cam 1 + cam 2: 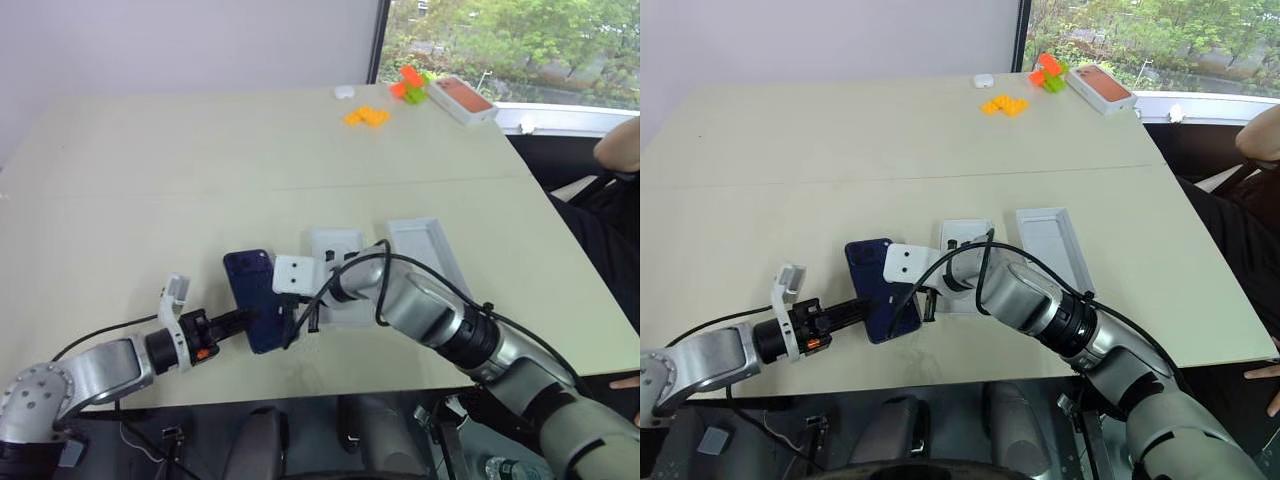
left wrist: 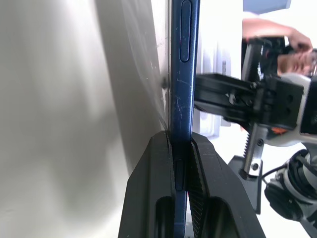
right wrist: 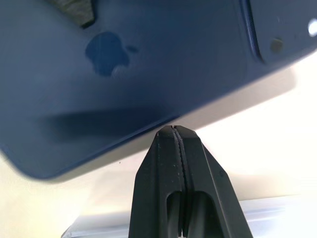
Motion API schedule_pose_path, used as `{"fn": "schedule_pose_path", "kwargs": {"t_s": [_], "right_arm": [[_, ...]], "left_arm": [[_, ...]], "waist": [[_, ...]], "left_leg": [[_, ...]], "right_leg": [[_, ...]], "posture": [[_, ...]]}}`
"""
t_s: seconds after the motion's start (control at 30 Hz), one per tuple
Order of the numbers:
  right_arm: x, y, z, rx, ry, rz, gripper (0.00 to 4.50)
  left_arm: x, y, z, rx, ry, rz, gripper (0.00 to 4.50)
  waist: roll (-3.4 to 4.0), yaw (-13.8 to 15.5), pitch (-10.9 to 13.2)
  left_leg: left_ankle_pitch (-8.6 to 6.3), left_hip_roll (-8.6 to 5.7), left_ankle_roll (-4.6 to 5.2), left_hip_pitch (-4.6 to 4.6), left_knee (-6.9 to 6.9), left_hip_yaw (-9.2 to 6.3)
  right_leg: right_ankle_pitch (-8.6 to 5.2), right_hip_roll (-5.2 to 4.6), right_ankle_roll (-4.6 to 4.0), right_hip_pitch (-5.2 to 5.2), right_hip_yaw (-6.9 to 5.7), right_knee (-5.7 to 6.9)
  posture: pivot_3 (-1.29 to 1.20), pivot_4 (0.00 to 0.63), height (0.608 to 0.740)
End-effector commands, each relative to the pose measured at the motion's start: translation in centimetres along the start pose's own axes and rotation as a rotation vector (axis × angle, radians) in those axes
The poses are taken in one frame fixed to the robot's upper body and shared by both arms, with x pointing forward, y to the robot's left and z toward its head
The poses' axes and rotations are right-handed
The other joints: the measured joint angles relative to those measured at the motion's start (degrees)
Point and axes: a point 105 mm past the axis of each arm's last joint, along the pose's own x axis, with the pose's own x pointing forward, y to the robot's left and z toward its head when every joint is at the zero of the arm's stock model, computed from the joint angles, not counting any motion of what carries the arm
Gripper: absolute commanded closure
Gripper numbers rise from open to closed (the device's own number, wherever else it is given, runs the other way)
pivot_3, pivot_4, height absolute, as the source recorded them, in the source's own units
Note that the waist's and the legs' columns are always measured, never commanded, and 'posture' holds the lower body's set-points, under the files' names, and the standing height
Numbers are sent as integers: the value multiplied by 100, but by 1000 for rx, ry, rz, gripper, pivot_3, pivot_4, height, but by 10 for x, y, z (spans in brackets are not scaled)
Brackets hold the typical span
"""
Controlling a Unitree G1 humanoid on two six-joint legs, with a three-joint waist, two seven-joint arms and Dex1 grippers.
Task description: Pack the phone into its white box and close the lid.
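The big pale table (image 1: 890, 140) takes up most of the room in front of me, and some of the things on it sit near the front edge. Largest of the white pieces is the shallow white box (image 1: 1052, 243), lying open and empty, just a thin rim around a pale floor. Beside it, closer to the arms, lies a flat white piece (image 1: 965, 240) partly covered by the right arm; I cannot tell whether anything lies on it.

The phone (image 1: 880, 285) is a slim, glossy navy-blue slab with rounded corners, a camera block in one corner and a logo on its back. It is at the near part of the table, left of the white pieces, held by one edge in the left gripper (image 2: 181, 148), whose black fingers pinch it from both faces. The right gripper (image 3: 174, 130) is just beside the phone's long edge with its jaws pressed tight together, nothing between them.

Far across the table, by the window, sit a box with an orange-red top (image 1: 1101, 88), some orange and green blocks (image 1: 1025, 90), and a small white case (image 1: 983, 80).
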Motion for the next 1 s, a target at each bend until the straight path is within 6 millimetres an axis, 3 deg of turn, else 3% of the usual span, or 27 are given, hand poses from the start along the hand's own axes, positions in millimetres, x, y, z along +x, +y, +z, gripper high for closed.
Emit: {"fn": "schedule_pose_path", "kwargs": {"t_s": [0.03, 0.17, 0.33, 0.4, 0.63, 0.87, 1.0], "right_arm": [[-26, -18, 23, -32, -90, -78, 4500], [-61, -27, 36, -79, -248, -164, 4500], [-109, -13, 15, -80, -321, -95, 4500], [-119, -12, 7, -50, -328, -100, 4500], [-139, -27, -53, 98, -187, -235, 4500], [-145, -22, -64, 134, -156, -262, 4500], [-145, -19, -66, 146, -151, -264, 4500]], "left_arm": [[-11, -16, 13, 55, -66, -62, 4478], [-15, -21, 17, 78, -79, -88, 4478], [-4, -43, 11, 150, 2, -175, 4478], [4, -50, 10, 170, 30, -205, 4478], [59, -84, 2, 230, 157, -271, 4478], [95, -83, 7, 123, 140, -196, 4478], [102, -87, 3, 134, 177, -184, 4478]], "waist": [[0, 17, 0], [0, 49, 3], [-10, 90, 9], [-11, 64, 10], [-19, 84, 15], [-14, 85, 14], [-17, 130, 16]], "left_leg": [[3, -2, -4, -17, 1, -1], [4, -3, -7, -36, 0, -2], [3, -26, -5, -40, 0, -3], [3, -45, -5, -37, 1, -2], [3, -84, -4, -28, 14, -7], [4, -79, -4, -22, 13, -20], [9, -87, -13, -29, 19, -33]], "right_leg": [[7, 0, -10, -15, -2, 1], [9, -3, -10, -27, -3, -4], [-2, -34, 6, -16, -9, -19], [-9, -59, 17, -10, -13, -18], [-5, -76, 31, 12, -11, -10], [6, -69, 51, 7, -10, 2], [6, -73, 49, 11, -22, 2]], "posture": [[0, 150, 740], [0, 150, 740], [0, 150, 740], [0, 150, 740], [0, 150, 740], [0, 150, 740], [0, 150, 740]]}}
